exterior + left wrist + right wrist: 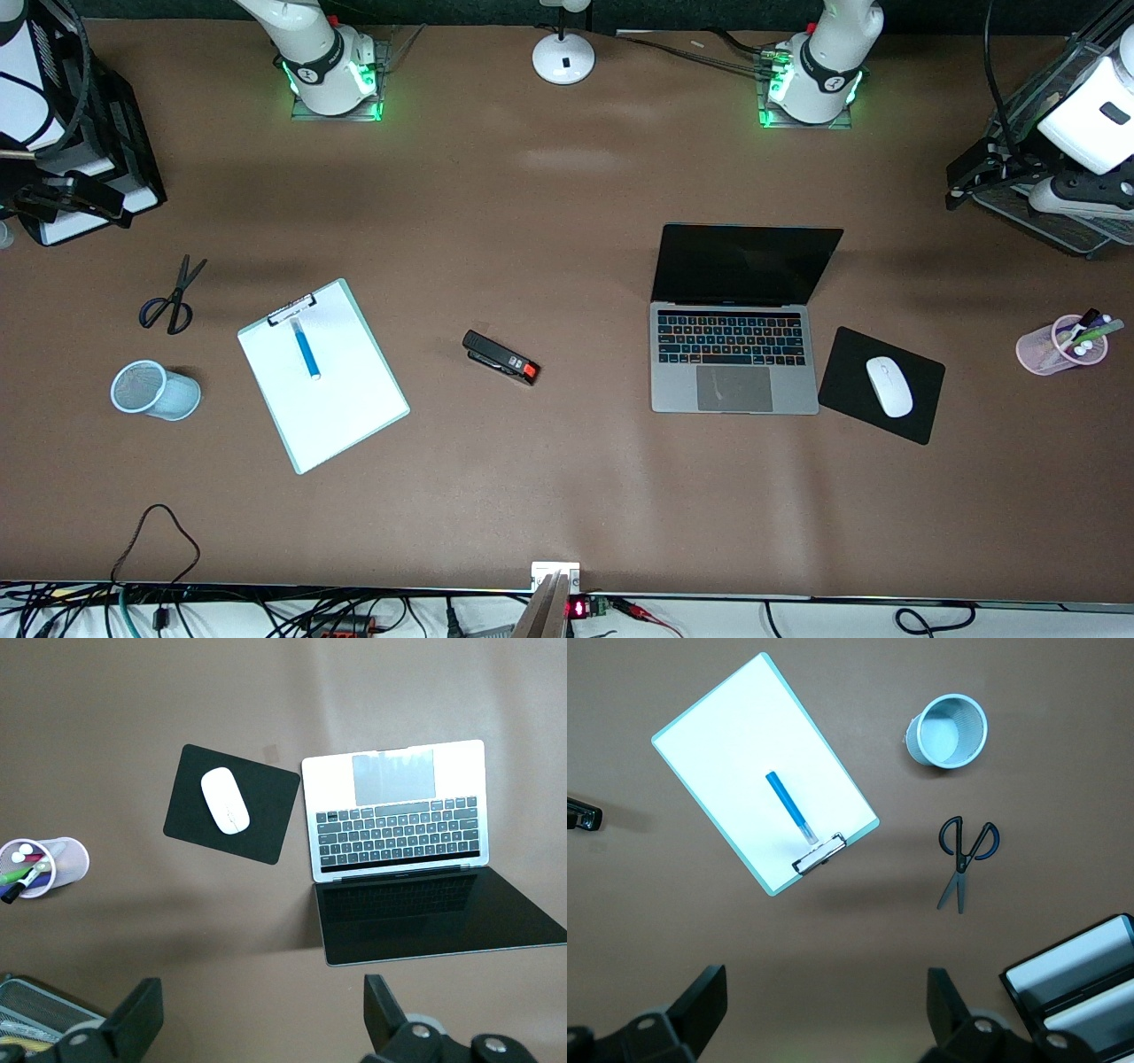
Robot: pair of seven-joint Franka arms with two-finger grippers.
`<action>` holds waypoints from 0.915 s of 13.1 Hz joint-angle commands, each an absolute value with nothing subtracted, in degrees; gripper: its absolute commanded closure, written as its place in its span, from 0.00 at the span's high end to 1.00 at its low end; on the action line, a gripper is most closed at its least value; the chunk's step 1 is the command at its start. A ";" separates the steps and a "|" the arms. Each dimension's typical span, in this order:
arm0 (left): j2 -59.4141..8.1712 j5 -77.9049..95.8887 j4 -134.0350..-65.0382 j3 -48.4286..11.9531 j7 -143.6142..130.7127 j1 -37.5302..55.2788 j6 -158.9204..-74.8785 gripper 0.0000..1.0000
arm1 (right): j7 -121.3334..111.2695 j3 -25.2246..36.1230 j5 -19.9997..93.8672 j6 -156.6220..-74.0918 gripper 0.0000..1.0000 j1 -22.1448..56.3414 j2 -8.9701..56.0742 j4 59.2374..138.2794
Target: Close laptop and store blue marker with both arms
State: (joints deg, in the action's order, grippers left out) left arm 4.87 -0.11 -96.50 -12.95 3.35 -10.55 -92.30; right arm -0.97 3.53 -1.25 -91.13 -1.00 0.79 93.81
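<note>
- Nearest the front camera, along the near edge of the table (567,514), nothing of the task lies; only cables hang past that edge.
- Next comes the white clipboard (323,377), toward the right arm's end, lying askew with its clip turned toward the arm bases.
- On its paper, just below the clip, lies the blue marker (305,347), loose and flat, so it looks free to be lifted straight up.
- Beside the clipboard, closer to the table's end, a pale blue mesh cup (155,390) stands upright, mouth open; it seems the likely place to store the marker.
- Black-handled scissors (173,297) lie a little farther off than the cup.
- Near the table's middle sits a black stapler (500,357) with a red end.
- Toward the left arm's end, the laptop (733,354) stands open, dark screen raised, keyboard facing the front camera; the lid is not yet shut.
- Just beside it, a white mouse (889,386) rests on a black mouse pad (881,384), and a pink cup (1061,346) of mixed pens lies near the table's end.
- High over the table near the clipboard, the right gripper (824,1014) hangs with jaws spread wide, holding nothing.
- Likewise the left gripper (264,1014) hangs over the table near the laptop's lid, jaws apart and empty.
- Both arms look poised to begin, each above its own job.
</note>
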 commanded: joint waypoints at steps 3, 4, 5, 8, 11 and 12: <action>6.15 0.70 -97.65 -13.36 2.72 -11.25 -92.55 1.00 | -0.62 3.16 -0.97 -90.62 1.00 -1.14 -0.26 94.57; 6.15 0.70 -97.73 -13.36 2.72 -11.25 -92.55 1.00 | -0.53 3.16 -1.05 -90.53 1.00 -1.06 -0.26 94.57; 6.07 0.70 -97.73 -13.45 2.72 -11.25 -92.20 1.00 | -0.53 3.08 -1.05 -90.61 1.00 -1.05 -0.18 94.48; 5.19 1.05 -98.69 -14.32 1.33 -10.63 -89.92 1.00 | -0.44 3.08 -0.97 -92.71 1.00 -1.05 2.10 94.39; 4.92 1.05 -102.64 -17.92 -0.52 -10.63 -89.38 1.00 | -0.18 3.08 1.48 -95.45 1.00 -1.06 7.10 94.31; 5.10 1.05 -104.22 -18.71 -1.83 -10.72 -89.38 1.00 | -0.61 3.08 1.49 -95.88 1.00 -0.97 8.51 94.22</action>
